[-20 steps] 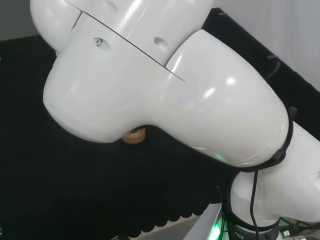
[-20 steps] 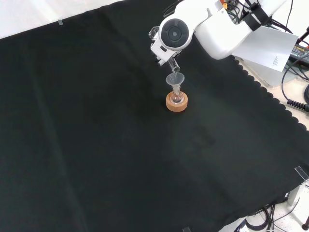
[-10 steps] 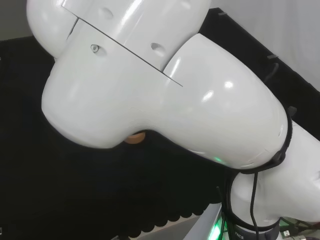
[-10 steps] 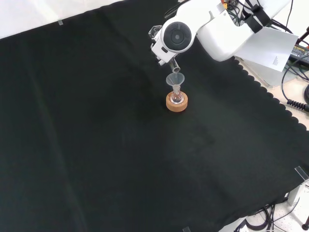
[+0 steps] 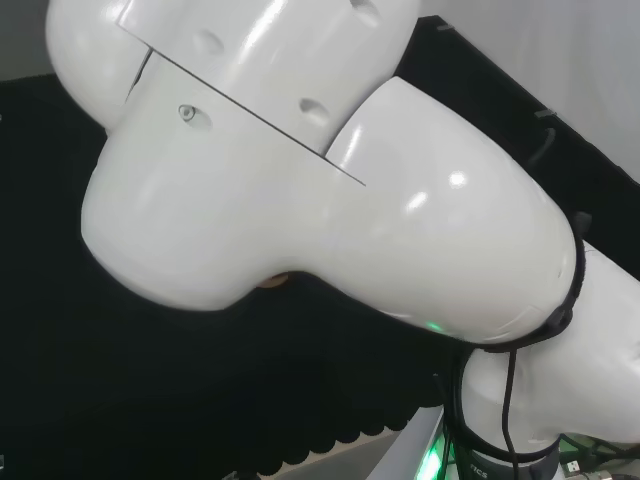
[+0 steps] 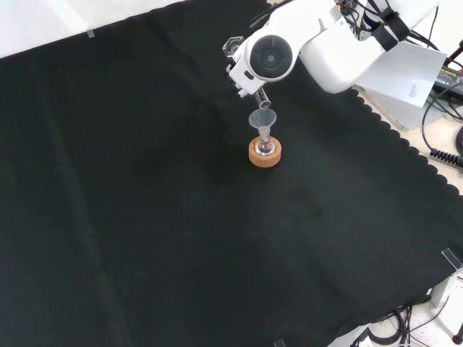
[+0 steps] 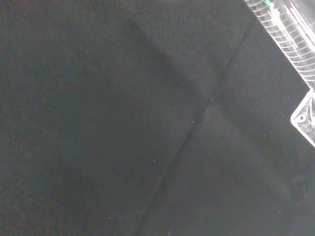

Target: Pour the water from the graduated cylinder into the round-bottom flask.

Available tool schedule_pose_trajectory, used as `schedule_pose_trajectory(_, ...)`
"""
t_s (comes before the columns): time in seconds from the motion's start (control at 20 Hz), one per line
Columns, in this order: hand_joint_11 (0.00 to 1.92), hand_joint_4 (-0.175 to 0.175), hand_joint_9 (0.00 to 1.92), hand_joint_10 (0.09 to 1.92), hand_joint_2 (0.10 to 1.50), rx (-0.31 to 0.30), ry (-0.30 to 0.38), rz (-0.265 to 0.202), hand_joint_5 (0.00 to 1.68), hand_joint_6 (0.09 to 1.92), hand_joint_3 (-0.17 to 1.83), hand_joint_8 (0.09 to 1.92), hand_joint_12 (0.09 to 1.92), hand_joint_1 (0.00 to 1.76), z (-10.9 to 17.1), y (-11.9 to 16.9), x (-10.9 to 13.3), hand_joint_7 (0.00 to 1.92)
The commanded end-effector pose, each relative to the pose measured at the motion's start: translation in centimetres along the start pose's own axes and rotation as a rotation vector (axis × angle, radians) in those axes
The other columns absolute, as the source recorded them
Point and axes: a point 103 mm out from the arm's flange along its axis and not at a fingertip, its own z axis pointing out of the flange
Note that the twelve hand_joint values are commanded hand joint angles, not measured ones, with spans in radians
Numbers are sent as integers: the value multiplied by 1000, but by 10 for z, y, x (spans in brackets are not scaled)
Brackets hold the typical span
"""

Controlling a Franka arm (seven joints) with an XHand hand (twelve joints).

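Note:
In the front view the clear graduated cylinder (image 6: 259, 94) hangs tilted, its mouth pointing down just above a clear funnel (image 6: 263, 117). The funnel sits in the neck of the small round-bottom flask (image 6: 265, 147), which rests upright in a cork ring (image 6: 265, 156). The cylinder's clear foot (image 6: 231, 46) sticks out to the left of the arm's white link (image 6: 269, 56), which covers the hand. The wrist view shows the cylinder's marked tube (image 7: 290, 34) and foot (image 7: 306, 118) close up over black cloth. A sliver of the cork ring (image 5: 275, 281) peeks out under the arm in the head view.
Black cloth (image 6: 145, 217) covers the bench around the flask. Its scalloped edge (image 6: 405, 144) runs down the right of the front view, with cables and a paper sheet (image 6: 405, 72) beyond. The arm's big white links (image 5: 320, 170) block much of the head view.
The arm's link has shifted slightly down and right in the front view, and the cylinder's mouth has risen a little off the funnel. In the head view the link covers more of the cork ring.

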Motion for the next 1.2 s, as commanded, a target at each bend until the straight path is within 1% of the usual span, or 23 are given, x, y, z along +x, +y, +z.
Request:
schedule_pose_trajectory(0.05, 1224, -175, 1354, 87, 1162, 2, -5, 6, 905, 1132, -1, 383, 732, 1139, -9, 0, 8, 1169)
schedule_pose_trajectory(0.4, 1223, -175, 1355, 87, 1162, 16, -14, 9, 905, 1133, -1, 382, 731, 1139, 6, 1, -6, 1169)
schedule_pose_trajectory(0.45, 1223, -175, 1355, 87, 1162, 25, -33, 20, 905, 1133, -1, 381, 731, 1139, -9, 0, 8, 1169)
schedule_pose_trajectory(0.5, 1223, -175, 1355, 87, 1162, 25, -35, 22, 905, 1133, -1, 381, 731, 1139, -14, -1, 12, 1169)
schedule_pose_trajectory(0.6, 1223, -175, 1355, 87, 1162, 22, -35, 24, 905, 1133, -1, 381, 731, 1139, -17, -1, 15, 1169)
schedule_pose_trajectory(0.75, 1223, -175, 1355, 87, 1162, 12, -23, 20, 905, 1133, -1, 380, 731, 1139, -13, 0, 10, 1169)
schedule_pose_trajectory(0.85, 1223, -175, 1355, 87, 1162, 11, -30, 30, 905, 1133, -1, 380, 730, 1139, -17, -1, 14, 1170)
schedule_pose_trajectory(0.95, 1223, -175, 1355, 87, 1162, 7, -16, 26, 905, 1133, -1, 380, 730, 1139, -14, 0, 12, 1170)
schedule_pose_trajectory(1.1, 1223, -175, 1355, 87, 1162, 1, 15, 14, 905, 1133, -1, 379, 730, 1139, -2, 1, 4, 1170)
schedule_pose_trajectory(1.2, 1223, -175, 1356, 87, 1162, -8, 47, 6, 905, 1133, -1, 379, 730, 1139, 7, 1, -3, 1170)
